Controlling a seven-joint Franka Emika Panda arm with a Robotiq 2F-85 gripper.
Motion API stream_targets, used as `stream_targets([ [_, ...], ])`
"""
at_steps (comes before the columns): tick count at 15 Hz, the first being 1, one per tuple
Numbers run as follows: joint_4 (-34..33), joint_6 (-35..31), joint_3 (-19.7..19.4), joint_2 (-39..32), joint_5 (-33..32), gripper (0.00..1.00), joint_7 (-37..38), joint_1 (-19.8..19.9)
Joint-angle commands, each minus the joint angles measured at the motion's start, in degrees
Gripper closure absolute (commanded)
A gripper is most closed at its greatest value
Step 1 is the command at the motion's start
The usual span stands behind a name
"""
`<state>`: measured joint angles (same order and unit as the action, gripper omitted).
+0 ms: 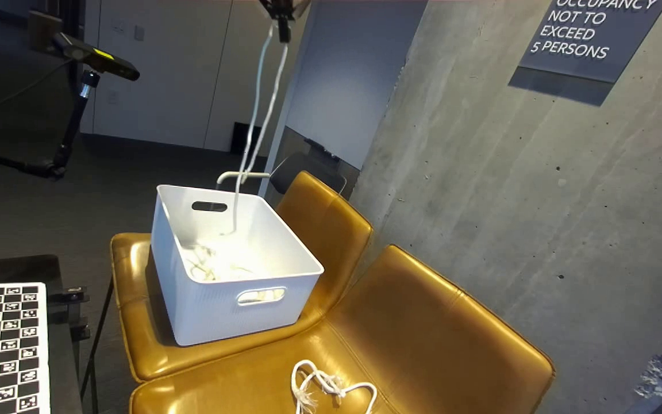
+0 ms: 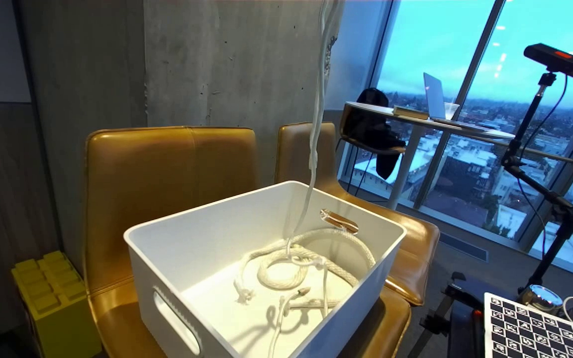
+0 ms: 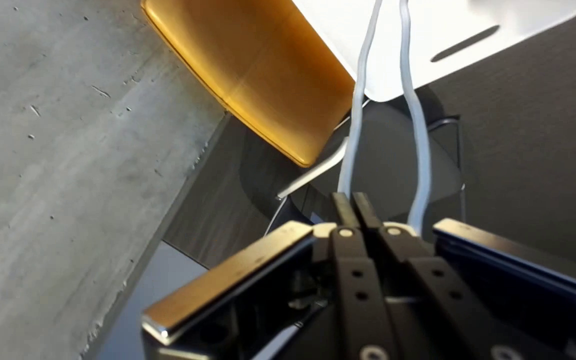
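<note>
Above the white bin (image 1: 222, 319), our tool (image 3: 351, 200) grips pale cord (image 3: 355, 125), not yet released; we see coiled rope (image 2: 281, 284) inside, another rope (image 1: 326, 379) on a chair (image 1: 222, 379).

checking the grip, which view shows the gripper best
The wrist view: the gripper is close and large, shut on the cord. In an exterior view only its lower end shows, cropped; it appears nowhere else.

Illumination is uneven across the scene. Strong light overexposes the interior of the white bin (image 2: 227, 238), where distinct shadows fall beside the rope (image 2: 280, 285); the tan seats (image 1: 233, 374) carry glossy highlights. Daylight shows through the cyan-tinted window (image 2: 440, 30), while the floor (image 1: 124, 172) is dim. Wrist view: the cord (image 3: 423, 145) appears bluish near the gripper (image 3: 351, 200), whose closest parts are blurred.
</note>
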<state>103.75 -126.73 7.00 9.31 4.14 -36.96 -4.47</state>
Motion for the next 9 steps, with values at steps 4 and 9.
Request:
stream_targets([
  [4,5.25,5.83,-1.71,6.05,-0.76,0.99,6.97,-3.34],
  [9,13.01,4.41,-8.30,2.48,-0.82,0.99,5.03,0.66],
])
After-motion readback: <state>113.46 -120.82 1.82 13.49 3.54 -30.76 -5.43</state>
